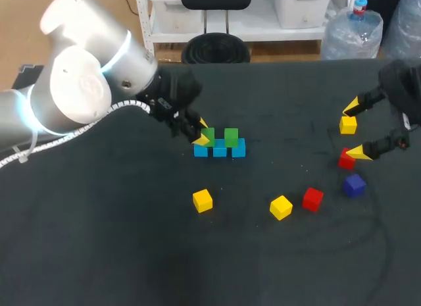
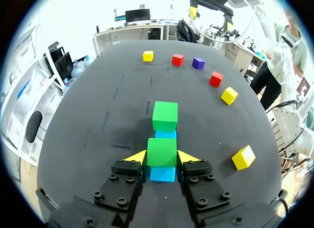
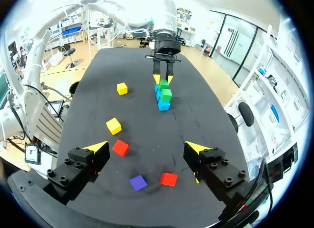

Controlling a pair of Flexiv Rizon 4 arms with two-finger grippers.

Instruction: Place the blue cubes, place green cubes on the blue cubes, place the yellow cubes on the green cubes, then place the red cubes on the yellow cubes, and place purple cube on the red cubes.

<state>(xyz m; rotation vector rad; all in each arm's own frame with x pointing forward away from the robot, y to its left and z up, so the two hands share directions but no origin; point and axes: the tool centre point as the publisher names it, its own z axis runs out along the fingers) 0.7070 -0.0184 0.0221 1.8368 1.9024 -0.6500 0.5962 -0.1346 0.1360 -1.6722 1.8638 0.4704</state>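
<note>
1. The left fingers (image 2: pixel 142 156) are closed on a green cube (image 2: pixel 162 150), with one yellow tip against each side.
2. That green cube rests across the nearest two of the blue cubes (image 2: pixel 162 173), which stand in a short row near the middle of the desk (image 1: pixel 99 240).
3. A second green cube (image 2: pixel 165 116) sits on the same row just ahead of the held one, apart from the fingers.
4. The right fingers (image 1: pixel 352 107) are spread wide and hold nothing, over the right side of the desk.
5. In the head view a yellow cube (image 1: pixel 348 125) shows between the right tips. A red cube (image 1: pixel 345 160) lies by the tip nearer the robot, and I cannot tell whether they touch.
6. The purple cube (image 1: pixel 354 185) lies just beside that red cube.
7. A second red cube (image 1: pixel 312 199) and a second yellow cube (image 1: pixel 281 206) lie near each other, in front of the row and to its right.
8. A third yellow cube (image 1: pixel 202 200) lies alone in front of the row's left end.
</note>
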